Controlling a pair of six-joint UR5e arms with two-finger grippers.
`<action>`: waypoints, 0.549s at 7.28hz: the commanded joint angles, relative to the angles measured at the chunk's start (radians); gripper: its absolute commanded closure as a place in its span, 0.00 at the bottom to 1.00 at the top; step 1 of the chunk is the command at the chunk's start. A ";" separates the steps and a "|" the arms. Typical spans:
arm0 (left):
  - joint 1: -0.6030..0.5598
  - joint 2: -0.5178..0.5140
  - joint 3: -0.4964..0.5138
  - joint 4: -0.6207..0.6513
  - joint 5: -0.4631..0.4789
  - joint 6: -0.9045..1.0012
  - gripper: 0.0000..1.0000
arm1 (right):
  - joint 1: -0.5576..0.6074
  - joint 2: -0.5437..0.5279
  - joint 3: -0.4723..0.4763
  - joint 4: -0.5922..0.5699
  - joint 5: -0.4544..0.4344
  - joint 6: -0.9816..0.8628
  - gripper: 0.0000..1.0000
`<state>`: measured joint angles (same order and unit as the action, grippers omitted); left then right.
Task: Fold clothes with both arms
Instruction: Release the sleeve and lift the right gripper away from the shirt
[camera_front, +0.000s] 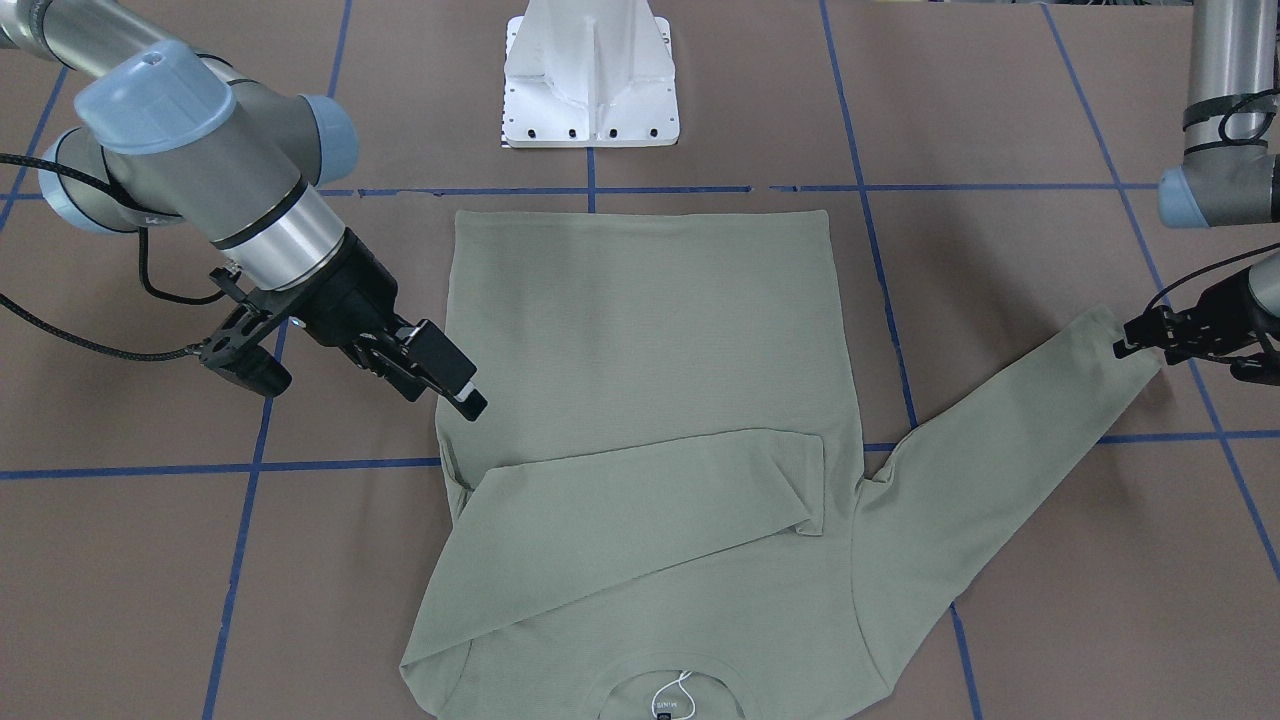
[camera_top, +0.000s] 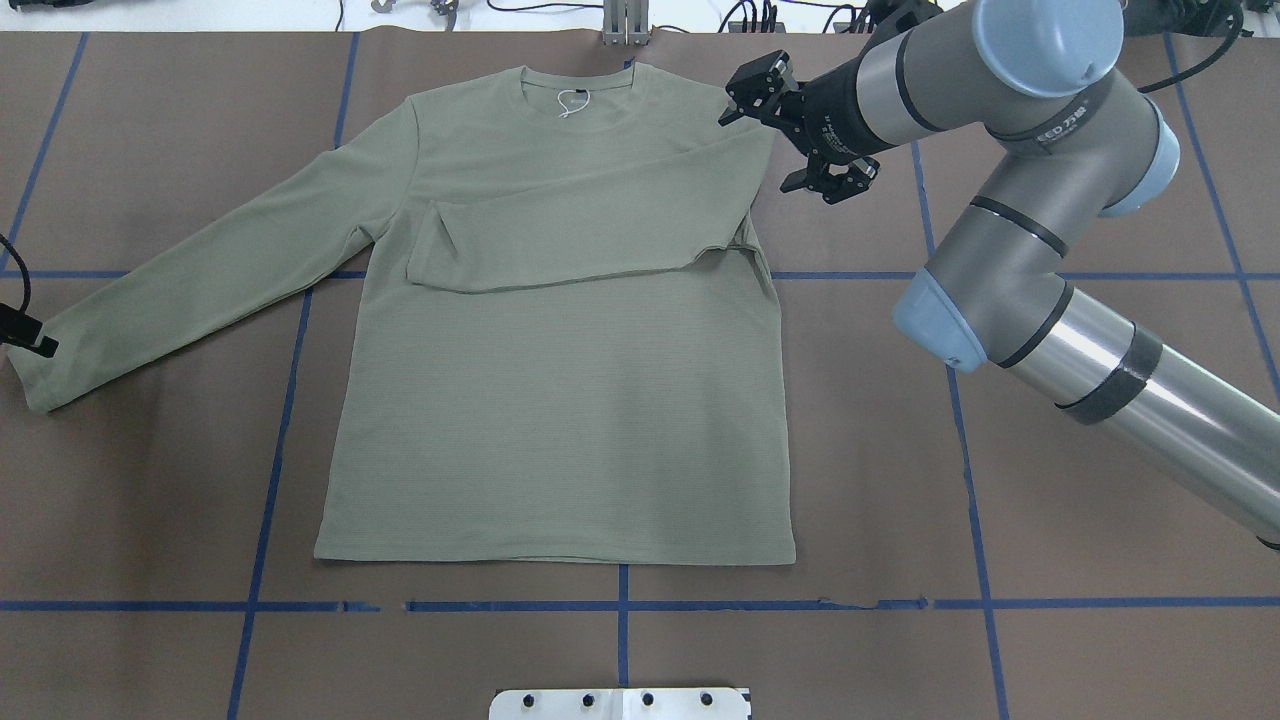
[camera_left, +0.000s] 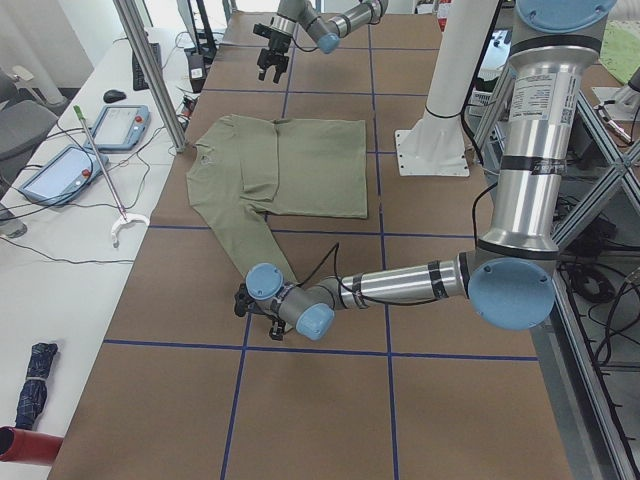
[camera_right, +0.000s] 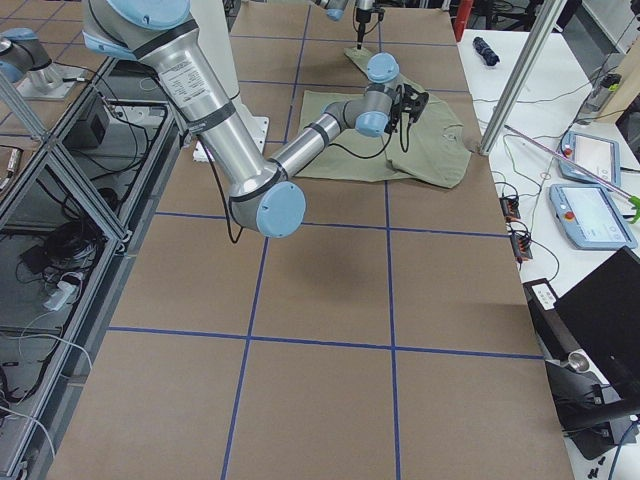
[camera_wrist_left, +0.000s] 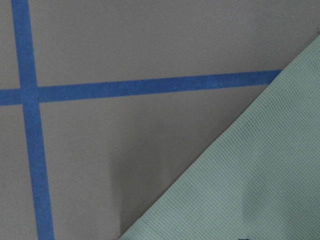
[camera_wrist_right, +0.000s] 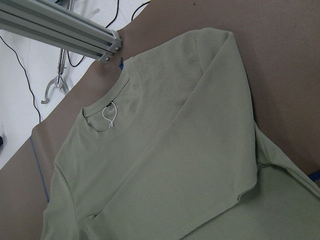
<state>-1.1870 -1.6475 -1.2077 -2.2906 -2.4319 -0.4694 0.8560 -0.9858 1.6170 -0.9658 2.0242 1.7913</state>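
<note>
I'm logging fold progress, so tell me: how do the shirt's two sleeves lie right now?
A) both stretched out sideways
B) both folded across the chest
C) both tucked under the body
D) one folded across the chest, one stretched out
D: on the shirt, the folded sleeve lies across the chest, while the outstretched sleeve runs flat toward the left gripper.

Left tool (camera_front: 1125, 347) low, right tool (camera_front: 468, 396) raised.
</note>
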 joint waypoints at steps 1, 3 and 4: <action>0.004 0.000 0.005 0.000 0.001 0.003 0.22 | 0.001 -0.017 0.012 -0.001 -0.004 0.000 0.01; 0.004 0.009 0.008 0.000 0.001 0.005 0.23 | 0.000 -0.016 0.014 -0.001 -0.005 0.000 0.01; 0.004 0.009 0.008 0.000 0.001 0.002 0.28 | 0.000 -0.016 0.018 -0.001 -0.005 0.000 0.01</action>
<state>-1.1828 -1.6406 -1.2002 -2.2903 -2.4314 -0.4658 0.8563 -1.0016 1.6311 -0.9664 2.0190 1.7917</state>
